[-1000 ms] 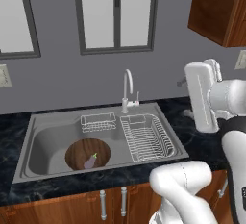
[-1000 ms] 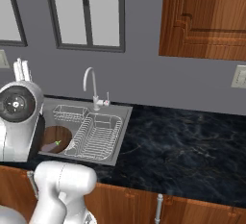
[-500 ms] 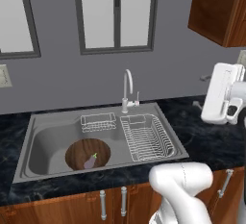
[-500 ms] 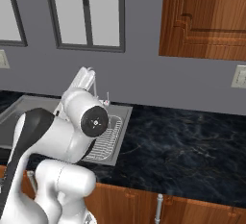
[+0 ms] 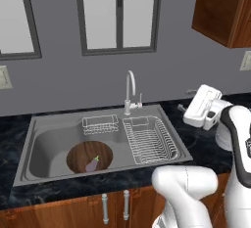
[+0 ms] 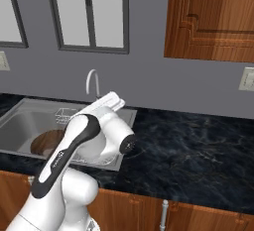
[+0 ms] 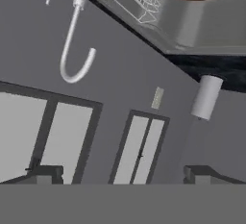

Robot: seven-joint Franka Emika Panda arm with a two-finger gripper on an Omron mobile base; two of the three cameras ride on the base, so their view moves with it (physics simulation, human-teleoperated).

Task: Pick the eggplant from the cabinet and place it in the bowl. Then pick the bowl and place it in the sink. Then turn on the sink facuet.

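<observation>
Legible text, labels, brands, numbers, signs: none. The robot arm, cabinet doors, sink and counter show plain surfaces with no readable marking.

Landmark: sink, sitting at left in dark marble counter.
Faucet: sink facuet rising just behind sink's back rim, spout arching left.
Bowl: bowl lying inside sink, partly hidden by arm.
Arm: white forearm leaning over sink's right part, hiding rack.
Cabinet: cabinet hanging above counter, well right of sink, doors shut.
Gripper: wrist facing sink facuet; fingers not discernible.
</observation>
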